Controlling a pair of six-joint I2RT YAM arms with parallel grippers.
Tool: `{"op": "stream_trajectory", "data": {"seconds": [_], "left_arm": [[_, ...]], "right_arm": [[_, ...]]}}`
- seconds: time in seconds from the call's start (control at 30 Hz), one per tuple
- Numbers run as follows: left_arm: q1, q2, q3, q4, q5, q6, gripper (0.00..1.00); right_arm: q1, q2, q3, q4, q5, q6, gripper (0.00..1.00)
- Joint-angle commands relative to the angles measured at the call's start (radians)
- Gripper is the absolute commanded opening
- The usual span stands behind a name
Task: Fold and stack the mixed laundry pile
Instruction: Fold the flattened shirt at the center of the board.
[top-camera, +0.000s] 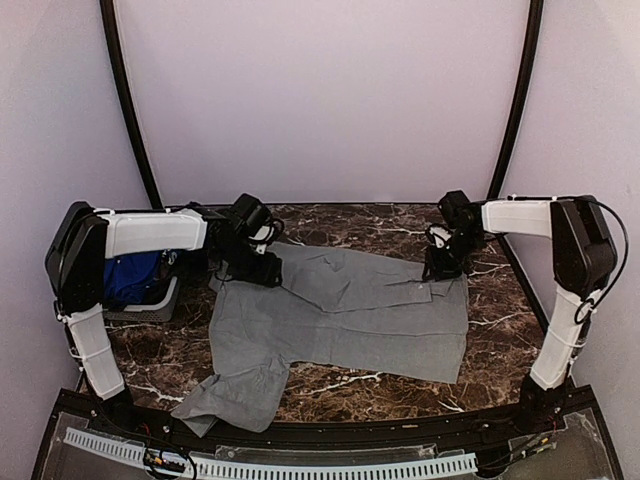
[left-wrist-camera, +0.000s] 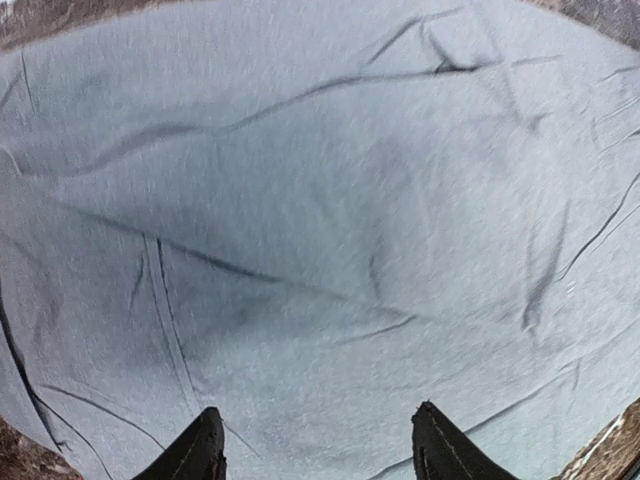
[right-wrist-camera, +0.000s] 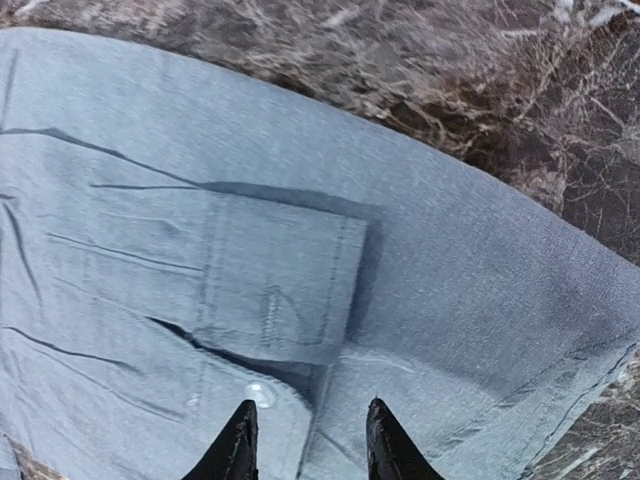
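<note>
A grey shirt (top-camera: 340, 320) lies spread flat on the dark marble table, one sleeve hanging towards the near left edge. My left gripper (top-camera: 262, 268) is open above the shirt's far left part; its wrist view shows only grey cloth (left-wrist-camera: 320, 220) between the spread fingertips (left-wrist-camera: 205, 445). My right gripper (top-camera: 440, 268) is open over the shirt's far right corner, above a buttoned cuff flap (right-wrist-camera: 275, 285) and a white button (right-wrist-camera: 260, 393). A royal-blue garment (top-camera: 130, 278) lies in a basket behind my left arm. The red-orange garment and the dark cloth are out of view.
A small grey basket (top-camera: 150, 308) stands at the left on the table (top-camera: 380, 225). Bare marble shows past the shirt's hem in the right wrist view (right-wrist-camera: 500, 90). Pale walls enclose the table on three sides.
</note>
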Motion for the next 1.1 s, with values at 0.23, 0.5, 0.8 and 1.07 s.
{"op": "stream_trajectory", "data": {"seconds": [0.23,0.5,0.8,1.07], "left_arm": [[-0.019,0.035,-0.087,0.003,-0.006,-0.044,0.63],[-0.019,0.104,-0.068,-0.012,0.002,-0.059,0.63],[0.02,0.241,0.113,-0.019,0.061,-0.052,0.63],[0.025,0.071,0.173,-0.023,0.063,-0.036,0.66]], "right_arm": [[0.057,0.264,0.22,-0.13,0.256,-0.069,0.29],[0.066,0.473,0.491,-0.249,0.32,-0.121,0.27],[0.044,0.582,0.786,-0.306,0.329,-0.13,0.31],[0.04,0.13,0.467,-0.152,0.156,-0.085,0.52]]}}
